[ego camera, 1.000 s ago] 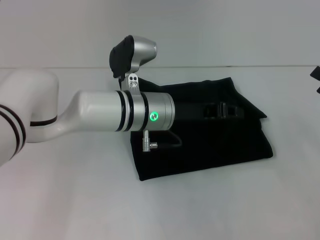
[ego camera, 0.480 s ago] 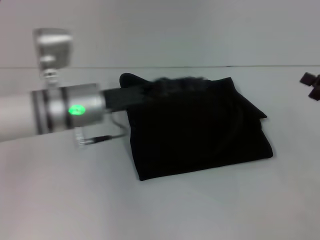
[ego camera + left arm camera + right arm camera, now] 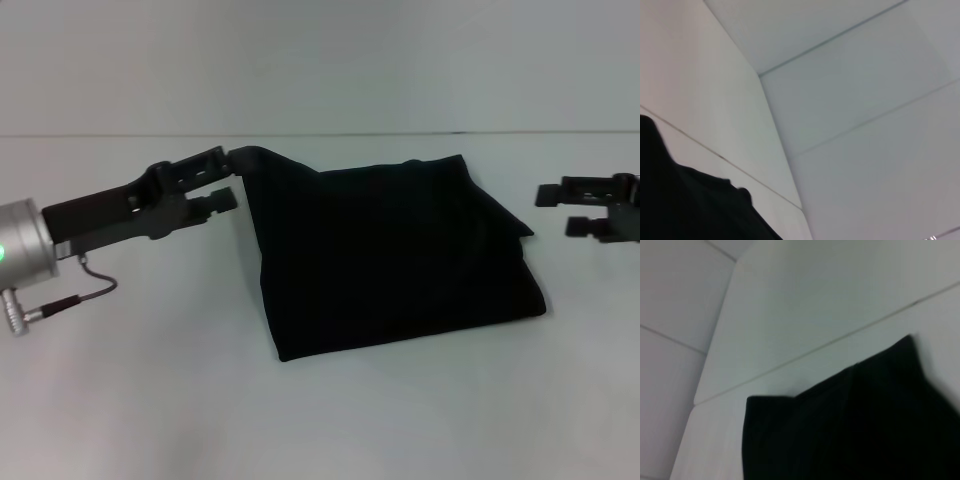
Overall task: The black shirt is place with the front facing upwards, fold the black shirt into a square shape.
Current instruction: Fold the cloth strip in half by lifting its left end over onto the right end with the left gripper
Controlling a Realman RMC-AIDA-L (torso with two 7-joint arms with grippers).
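— Well, the left arm has swung right off the black shirt (image 3: 390,255). A second ago its silver forearm lay across the middle of the cloth; now the left gripper (image 3: 228,177) hangs at the shirt's far left corner, jaws spread, the upper one just touching the raised edge there.

— Is it pinching the cloth?

— Doesn't look like it — the corner stands up beside the jaws, but I see nothing clamped between them.

— And the other side?

— The right gripper (image 3: 548,209) has come in from the edge of view. It hovers over the bench (image 3: 150,400) near the shirt's right edge, clear of it, jaws spread too.

— So where does that leave the fold?

— My guess: the fold is laid and the left arm is letting go. The shirt lies mid-bench as a compact, roughly four-sided bundle, a bit skewed, with a small flap poking out on the right. No lettering shows, so the front is tucked inside.

— Count it up for me.

— One shirt, two grippers, one bench. Nothing else on it that I can see.
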